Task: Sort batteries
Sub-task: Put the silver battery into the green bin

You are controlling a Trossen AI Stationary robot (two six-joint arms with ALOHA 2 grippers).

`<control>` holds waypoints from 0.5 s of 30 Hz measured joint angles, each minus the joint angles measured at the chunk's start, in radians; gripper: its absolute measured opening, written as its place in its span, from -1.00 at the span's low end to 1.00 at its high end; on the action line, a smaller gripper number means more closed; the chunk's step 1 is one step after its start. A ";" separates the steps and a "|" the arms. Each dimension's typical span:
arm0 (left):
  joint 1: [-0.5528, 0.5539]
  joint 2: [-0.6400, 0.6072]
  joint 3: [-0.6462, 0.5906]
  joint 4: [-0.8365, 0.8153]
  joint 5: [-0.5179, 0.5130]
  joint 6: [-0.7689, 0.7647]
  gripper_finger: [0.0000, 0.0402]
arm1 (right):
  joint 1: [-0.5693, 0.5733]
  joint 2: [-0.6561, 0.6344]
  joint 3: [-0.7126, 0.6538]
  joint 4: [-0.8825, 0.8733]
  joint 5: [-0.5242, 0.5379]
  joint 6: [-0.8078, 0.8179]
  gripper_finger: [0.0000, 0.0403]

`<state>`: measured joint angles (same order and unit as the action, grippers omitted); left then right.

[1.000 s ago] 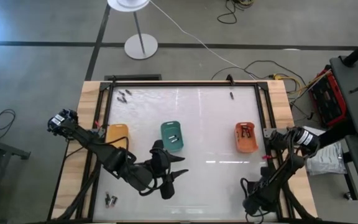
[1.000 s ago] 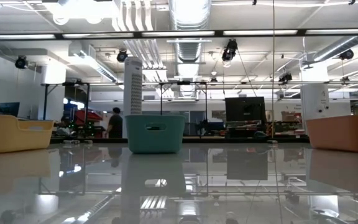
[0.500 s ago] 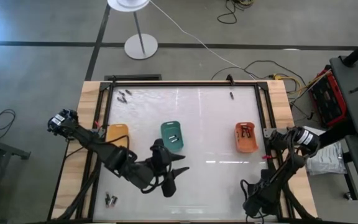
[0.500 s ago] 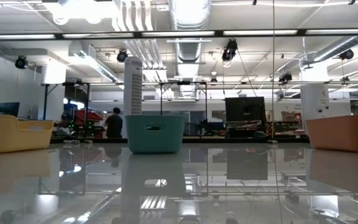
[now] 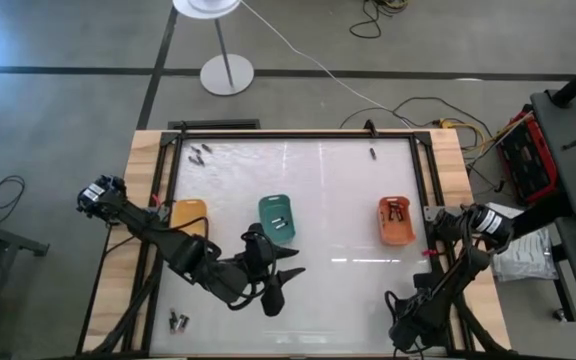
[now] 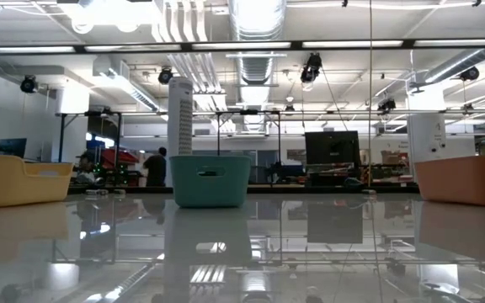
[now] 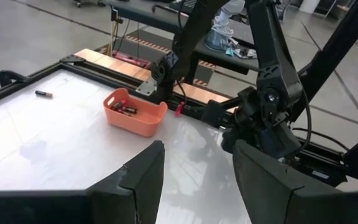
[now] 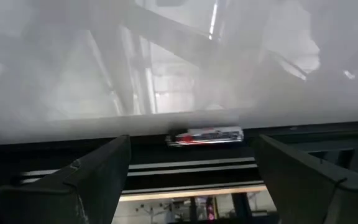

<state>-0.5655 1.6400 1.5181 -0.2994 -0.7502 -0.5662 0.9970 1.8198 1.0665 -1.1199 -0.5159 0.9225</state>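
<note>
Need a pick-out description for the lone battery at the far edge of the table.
Start at the orange tray on the white table's right side. Look toward the far edge: a single dark battery lies alone there, unlike the cluster of batteries at the far left corner.

Left arm reaches in from the left edge of the surface, elbow low, stretched toward the near middle. Left end effector (image 5: 281, 283) sits over the near-centre of the surface, fingers spread apart with a clear gap, nothing between them; left wrist view shows both fingers (image 7: 143, 175) parted. Right arm is folded at the near right corner. Right end effector (image 5: 404, 322) is down low there, fingers (image 8: 101, 177) wide apart, empty.
</note>
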 joint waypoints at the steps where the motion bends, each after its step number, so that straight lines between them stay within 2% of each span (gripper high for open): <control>1: 0.000 0.002 0.000 0.000 0.000 0.003 -0.15 | 0.001 0.000 -0.010 -0.001 0.000 -0.003 0.63; 8: 0.003 0.014 0.000 -0.001 0.000 0.003 -0.15 | -0.001 -0.004 -0.087 0.066 -0.031 -0.025 0.64; 15: 0.003 0.017 0.000 -0.001 0.008 -0.022 -0.15 | 0.008 -0.007 -0.113 0.122 -0.049 -0.020 0.55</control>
<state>-0.5629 1.6566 1.5181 -0.3003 -0.7422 -0.5886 1.0050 1.8130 0.9537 -0.9976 -0.5644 0.9028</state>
